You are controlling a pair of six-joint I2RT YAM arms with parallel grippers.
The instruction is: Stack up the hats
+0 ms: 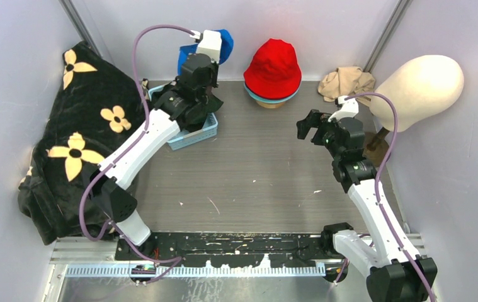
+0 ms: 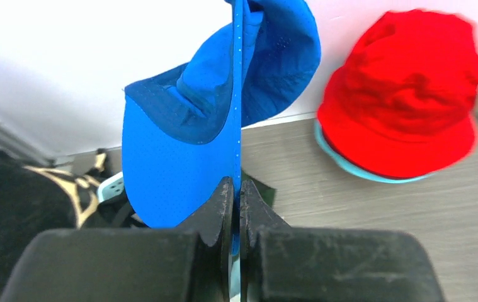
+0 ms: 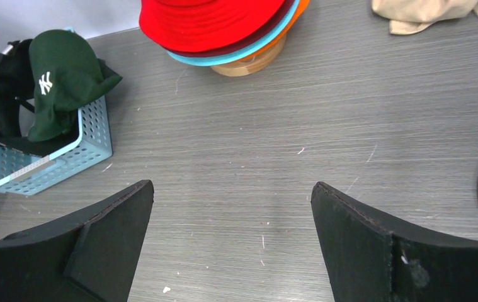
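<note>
- The left jaws are pressed tight together on the edge of the blue bucket hat (image 2: 179,151). They hold it up off the surface (image 1: 255,170), close to the back wall.
- The hat hangs above the light blue perforated basket (image 1: 195,135), with its brim turned down toward the wrist camera.
- The right jaws are spread wide with nothing between them, and they hover over bare surface right of centre.
- The red bucket hat (image 1: 273,66) tops a stack at the back centre. A teal bucket hat (image 3: 267,47) and an orange bucket hat (image 3: 299,9) show only as rims beneath it, and the stack rests on a round wooden stand (image 3: 249,63).
- The dark green "NY" bucket hat (image 3: 66,69) lies in the basket, partly draped over its rim.
- A beige cloth (image 1: 346,82) is bunched in the back right corner, beside a cream head form (image 1: 422,82).
- Black fabric with tan flowers (image 1: 79,138) is heaped along the left wall.
</note>
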